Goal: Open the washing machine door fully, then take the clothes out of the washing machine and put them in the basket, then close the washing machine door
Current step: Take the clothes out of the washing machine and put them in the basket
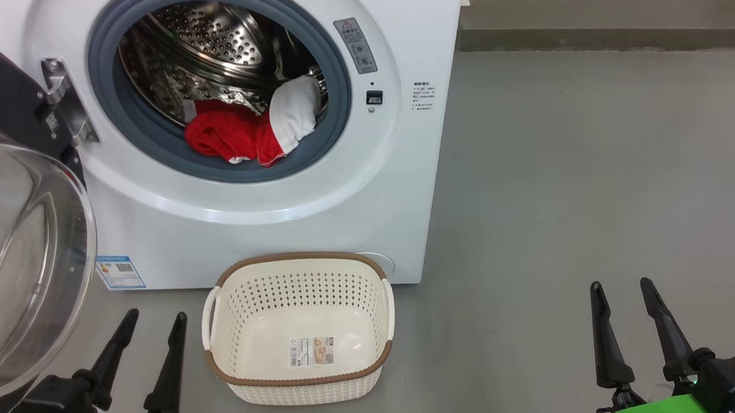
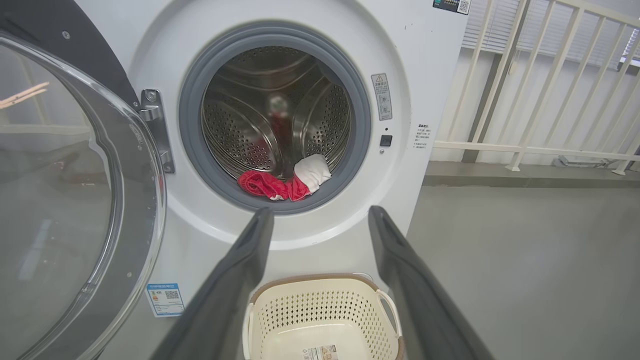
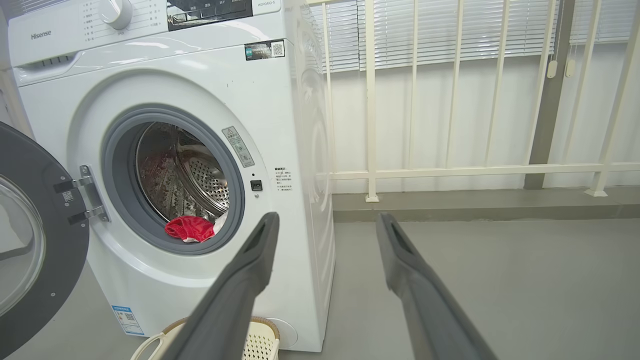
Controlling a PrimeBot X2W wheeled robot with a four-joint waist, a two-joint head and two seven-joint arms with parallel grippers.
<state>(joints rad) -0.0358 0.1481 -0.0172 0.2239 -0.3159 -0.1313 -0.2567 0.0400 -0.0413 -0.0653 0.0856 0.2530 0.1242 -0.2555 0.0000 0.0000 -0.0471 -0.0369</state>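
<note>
The white washing machine (image 1: 247,225) stands with its round door (image 1: 18,264) swung wide open to the left, glass bowl facing me. Red and white clothes (image 1: 249,128) lie at the front lip of the steel drum, also seen as clothes (image 2: 282,181) and clothes (image 3: 190,228). The cream basket (image 1: 227,356) sits on the floor just in front of the machine and holds nothing but its paper label. My left gripper (image 1: 154,321) is open at the lower left, beside the basket. My right gripper (image 1: 621,289) is open at the lower right, well away from the machine.
Grey floor (image 1: 595,181) stretches to the right of the machine. A low kerb and a white railing (image 3: 450,170) run along the back wall. The open door juts out on the left close to my left arm.
</note>
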